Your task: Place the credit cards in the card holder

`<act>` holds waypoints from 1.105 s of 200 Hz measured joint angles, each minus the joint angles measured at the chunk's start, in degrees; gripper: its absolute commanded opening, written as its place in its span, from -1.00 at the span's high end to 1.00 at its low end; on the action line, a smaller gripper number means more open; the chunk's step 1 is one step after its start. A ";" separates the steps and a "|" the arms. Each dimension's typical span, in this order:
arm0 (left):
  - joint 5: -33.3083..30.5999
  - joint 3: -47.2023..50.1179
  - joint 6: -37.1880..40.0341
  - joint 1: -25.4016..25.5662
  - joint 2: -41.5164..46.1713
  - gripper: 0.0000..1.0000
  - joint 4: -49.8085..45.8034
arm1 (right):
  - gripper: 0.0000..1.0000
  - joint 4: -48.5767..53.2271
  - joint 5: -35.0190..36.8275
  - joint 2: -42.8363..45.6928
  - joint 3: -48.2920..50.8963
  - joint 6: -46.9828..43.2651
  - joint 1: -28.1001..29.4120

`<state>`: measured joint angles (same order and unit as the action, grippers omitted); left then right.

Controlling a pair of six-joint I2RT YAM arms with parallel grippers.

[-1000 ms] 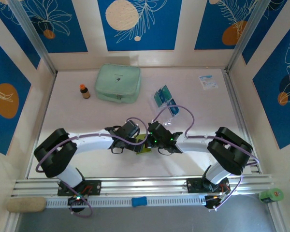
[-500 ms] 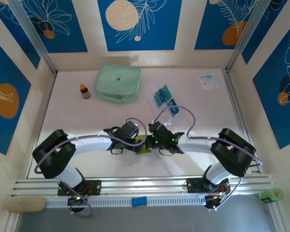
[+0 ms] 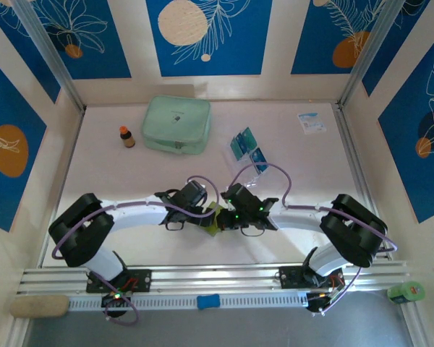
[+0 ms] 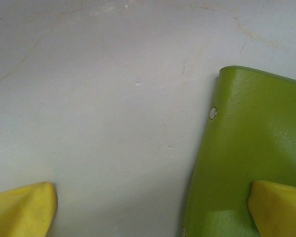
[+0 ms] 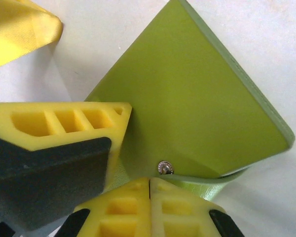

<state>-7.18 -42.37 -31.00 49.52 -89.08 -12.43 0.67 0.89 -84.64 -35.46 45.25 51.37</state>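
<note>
Two grippers crowd the card holder by the worktop's near edge, left gripper splayed wide astride it, right gripper clenched at its snap flap: fingers may collide or the holder skid, credit cards lying apart toward the far edge.

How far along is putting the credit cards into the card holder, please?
Done: nothing visibly loaded. In hand: the open left gripper spans the card holder's edge; the shut right gripper sits at its snap. Left: the credit cards lie on the table beyond it.
</note>
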 measured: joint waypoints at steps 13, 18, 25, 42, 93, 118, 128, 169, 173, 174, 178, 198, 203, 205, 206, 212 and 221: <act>0.00 0.00 -0.15 0.00 0.07 -1.00 0.02 | 1.00 0.24 -0.70 0.66 0.26 0.44 -0.79; 0.00 0.00 -0.17 -0.02 0.11 -1.00 0.02 | 1.00 0.39 -1.03 1.11 0.48 0.52 -1.20; 0.00 0.00 -0.17 -0.02 0.15 -1.00 0.00 | 1.00 0.72 -1.42 1.90 0.79 0.85 -1.81; 0.00 0.00 -0.20 -0.02 0.39 -1.00 0.00 | 1.00 1.79 -2.29 3.76 1.31 1.29 -3.58; 0.07 0.00 -1.31 -0.17 0.76 -1.00 0.00 | 1.00 5.40 -4.17 6.08 1.42 0.96 -9.73; 0.31 0.02 -1.73 -0.20 1.16 -1.00 -0.02 | 1.00 6.86 -4.87 6.12 1.16 -0.11 -12.26; 0.76 0.02 -1.73 -0.24 1.36 -1.00 -0.04 | 1.00 7.41 -5.31 6.12 0.81 -0.66 -12.98; 1.62 0.00 -1.70 -0.24 1.70 -1.00 -0.26 | 1.00 8.87 -6.78 6.12 -0.48 -2.54 -15.28; 1.64 0.00 -1.70 -0.24 1.70 -1.00 -0.28 | 1.00 9.05 -6.97 6.12 -0.57 -2.75 -15.45; 1.64 0.00 -1.70 -0.24 1.70 -1.00 -0.28 | 1.00 9.07 -6.99 6.12 -0.59 -2.78 -15.50; 1.64 0.00 -1.70 -0.24 1.70 -1.00 -0.28 | 1.00 9.27 -7.13 6.12 -0.72 -2.97 -15.65; 1.62 0.00 -1.68 -0.24 1.66 -1.00 -0.26 | 1.00 9.55 -7.91 6.12 -1.18 -3.54 -16.13; 1.64 0.00 -1.68 -0.24 1.62 -1.00 -0.26 | 1.00 9.51 -8.20 6.12 -1.25 -3.58 -16.15; 1.62 0.00 -1.68 -0.24 1.60 -1.00 -0.24 | 1.00 9.53 -8.33 6.12 -1.29 -3.58 -16.15; 1.64 0.00 -1.66 -0.24 1.60 -1.00 -0.24 | 1.00 9.53 -8.39 6.12 -1.31 -3.61 -16.15; 1.62 0.00 -1.68 -0.24 1.49 -1.00 -0.22 | 1.00 9.46 -8.70 6.12 -1.33 -3.74 -16.15; 1.60 0.00 -1.66 -0.24 1.33 -1.00 -0.11 | 1.00 9.42 -9.14 6.12 -1.36 -3.74 -16.15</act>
<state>-5.58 -42.37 -32.67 49.28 -87.74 -12.53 10.09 -8.25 -78.52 -36.82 41.52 35.22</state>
